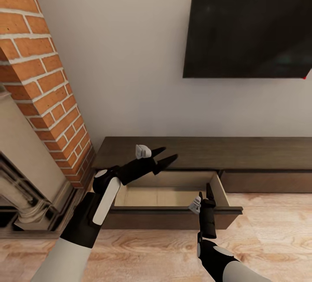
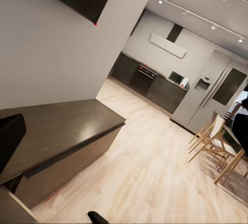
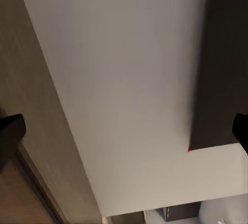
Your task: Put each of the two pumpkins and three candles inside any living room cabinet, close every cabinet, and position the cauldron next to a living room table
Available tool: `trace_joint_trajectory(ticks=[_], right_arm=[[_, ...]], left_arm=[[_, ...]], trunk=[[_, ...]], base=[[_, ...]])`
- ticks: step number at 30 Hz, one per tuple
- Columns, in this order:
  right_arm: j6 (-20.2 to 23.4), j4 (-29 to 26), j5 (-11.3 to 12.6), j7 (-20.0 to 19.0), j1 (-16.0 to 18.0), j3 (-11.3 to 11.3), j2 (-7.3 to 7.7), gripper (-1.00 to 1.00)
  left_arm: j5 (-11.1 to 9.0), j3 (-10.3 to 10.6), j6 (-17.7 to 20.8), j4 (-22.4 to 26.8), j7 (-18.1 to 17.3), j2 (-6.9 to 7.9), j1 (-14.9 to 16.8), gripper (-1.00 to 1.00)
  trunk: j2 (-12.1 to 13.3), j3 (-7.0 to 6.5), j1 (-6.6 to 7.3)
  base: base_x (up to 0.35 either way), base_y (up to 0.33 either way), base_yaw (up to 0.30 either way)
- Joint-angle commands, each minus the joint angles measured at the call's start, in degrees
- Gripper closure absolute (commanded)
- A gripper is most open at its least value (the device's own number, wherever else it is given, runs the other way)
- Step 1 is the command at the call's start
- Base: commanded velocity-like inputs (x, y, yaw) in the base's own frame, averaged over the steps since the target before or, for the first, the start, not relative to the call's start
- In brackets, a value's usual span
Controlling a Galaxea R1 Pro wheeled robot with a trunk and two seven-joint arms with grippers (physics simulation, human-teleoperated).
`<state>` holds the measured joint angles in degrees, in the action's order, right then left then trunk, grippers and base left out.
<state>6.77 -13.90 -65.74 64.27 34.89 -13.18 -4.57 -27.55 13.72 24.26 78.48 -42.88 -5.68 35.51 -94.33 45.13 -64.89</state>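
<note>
Fireplace (image 1: 39, 82) brick sits close beside your left gripper (image 1: 167, 155), spread and empty above the open drawer (image 1: 169, 195) of the cabinet (image 1: 242, 152); a careless swing could clip it. Your right gripper (image 1: 205, 195), also spread and holding nothing, hovers at the drawer front. Left wrist view adds the kitchen (image 2: 155, 82) and dining chairs (image 2: 217, 141).

Setting: a home, rendered in simulation. A living room is indicated by a brick fireplace (image 1: 47, 78) with a pale stone surround, a flat black TV (image 1: 249, 24) mounted on a plain white wall, and a long low dark-brown cabinet (image 1: 260, 154) set beneath it, one pale-lined drawer (image 1: 167, 195) pulled out. Light wood flooring (image 1: 268, 230) is laid throughout. An open-plan kitchen (image 2: 155, 82) with dark units, and wooden dining chairs (image 2: 214, 144), are seen beyond.
</note>
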Motion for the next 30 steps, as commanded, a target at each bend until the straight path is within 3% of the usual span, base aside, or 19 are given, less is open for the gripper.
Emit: trace_joint_trajectory(ticks=[1, 5, 13, 30], right_arm=[[0.0, 0.0, 0.0, 0.0, 0.0, 0.0, 0.00, -1.00], [0.0, 0.1, 0.0, -0.1, 0.0, 0.0, 0.00, -1.00], [-0.1, 0.2, 0.0, 0.0, 0.0, 0.0, -0.03, -1.00], [-0.1, 0.1, 0.0, 0.0, 0.0, 0.0, 0.00, -1.00]], left_arm=[[0.0, 0.0, 0.1, 0.0, 0.7, 0.02, 0.0, -1.00], [-0.2, 0.1, 0.5, 0.2, 2.8, 0.02, 0.0, -1.00], [-0.5, 0.3, 0.3, 0.8, 2.7, 0.25, 0.0, -1.00], [-0.5, 0.4, -0.1, 0.8, 1.1, 1.08, 0.0, -1.00]], trunk=[[0.4, -0.18, 0.23], [2.0, -0.92, 1.10], [5.2, -2.81, 2.86], [5.2, -3.93, 2.86]], base=[[0.000, 0.000, 0.000], [0.000, 0.000, -0.008], [0.000, 0.000, -0.162], [0.000, 0.000, -0.195]])
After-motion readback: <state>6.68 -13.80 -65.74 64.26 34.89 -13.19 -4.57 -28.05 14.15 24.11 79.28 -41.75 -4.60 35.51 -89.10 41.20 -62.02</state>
